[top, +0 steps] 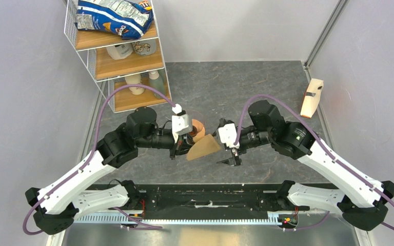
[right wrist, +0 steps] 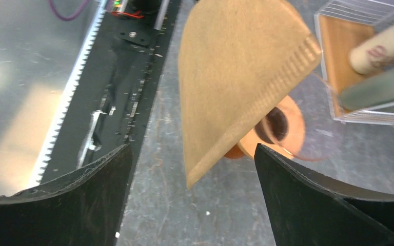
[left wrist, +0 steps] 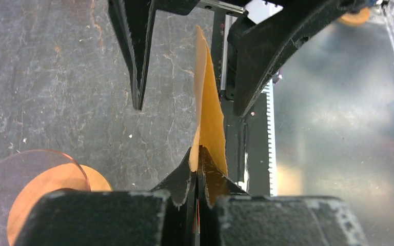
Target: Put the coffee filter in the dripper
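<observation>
The filter (top: 205,147) is held in the air at the centre of the top view, flat and folded. One edge is clamped in the left gripper (left wrist: 199,156), whose jaws are pressed together on the paper. The right gripper (right wrist: 191,148) is spread wide, with a finger on either side of the filter and apart from it.

The dripper (right wrist: 279,128) lies on the table (top: 267,92) just behind the filter, at its upper left in the top view. The carrying step is judged to be in hand. Next, the filter would need to be opened into a cone and lowered point-down into the hole.

The crimped seam is turned toward the right gripper; the shelf (top: 128,56) stands near at upper left. Open room is seen at upper centre.
</observation>
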Tool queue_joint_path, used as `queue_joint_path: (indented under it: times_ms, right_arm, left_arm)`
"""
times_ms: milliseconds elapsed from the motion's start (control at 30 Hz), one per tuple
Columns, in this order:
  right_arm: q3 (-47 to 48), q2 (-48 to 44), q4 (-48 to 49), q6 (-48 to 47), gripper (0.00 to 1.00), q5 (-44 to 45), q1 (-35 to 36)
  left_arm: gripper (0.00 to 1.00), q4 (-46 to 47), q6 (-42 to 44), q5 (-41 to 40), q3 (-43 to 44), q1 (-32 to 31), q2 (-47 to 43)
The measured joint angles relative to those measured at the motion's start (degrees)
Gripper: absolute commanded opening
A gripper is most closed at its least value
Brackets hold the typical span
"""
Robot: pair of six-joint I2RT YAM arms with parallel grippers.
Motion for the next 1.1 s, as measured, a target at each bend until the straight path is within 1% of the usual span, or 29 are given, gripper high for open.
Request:
queue_joint_path:
  times_ms: [233,300,433,533,600,733,833,900,967,1000,1100]
  right_arm:
    - [-4.33,-4.31,6.88,-1.2,0.96,9.62,0.39]
    - [-5.05,-4.48,8.72,-2.01,0.94,12.79,1.16]
    - [-5.84,-3.78,12.74,-3.82,0.86,18.32,3.28]
    - [-6.69,-3.48,15.1,-5.2,0.79,21.66,5.05]
    - [-6.95,-3.06,16.17,-6.12,0.75,23.63,5.92]
    - [-7.1,-2.45,16.98,-7.19,0.65,25.83,6.64]
    - [-7.13,-2.43,17.07,-7.63,0.64,26.75,6.82]
    - [-7.13,-2.43,17.0,-7.78,0.68,27.17,6.86]
    - [-7.13,-2.43,16.83,-7.78,0.8,27.36,6.84]
    - [-7.13,-2.43,16.7,-7.72,0.84,27.39,6.86]
    - [-7.13,-2.51,15.93,-7.39,0.91,27.3,6.86]
  left_arm:
    - [0.02,4.04,-12.52,0.17,-0.13,4.55,0.33]
    - [0.02,5.66,-16.81,0.17,-0.37,5.44,0.76]
    - [0.02,8.28,-24.48,0.0,-0.96,6.36,1.73]
    - [0.02,9.31,-28.33,-0.31,-1.01,6.62,2.25]
    - [0.02,9.68,-29.92,-0.52,-1.01,6.82,2.38]
    - [0.02,10.16,-31.67,-1.16,-1.03,6.82,2.4]
    - [0.02,10.34,-31.95,-1.4,-1.11,6.86,2.38]
    - [0.02,10.32,-31.95,-1.42,-1.29,6.91,2.34]
    - [0.02,10.23,-31.95,-1.6,-1.4,6.91,2.34]
    - [0.02,10.03,-31.93,-2.08,-1.4,6.91,2.34]
    - [0.02,9.22,-31.87,-3.96,-1.49,6.93,2.21]
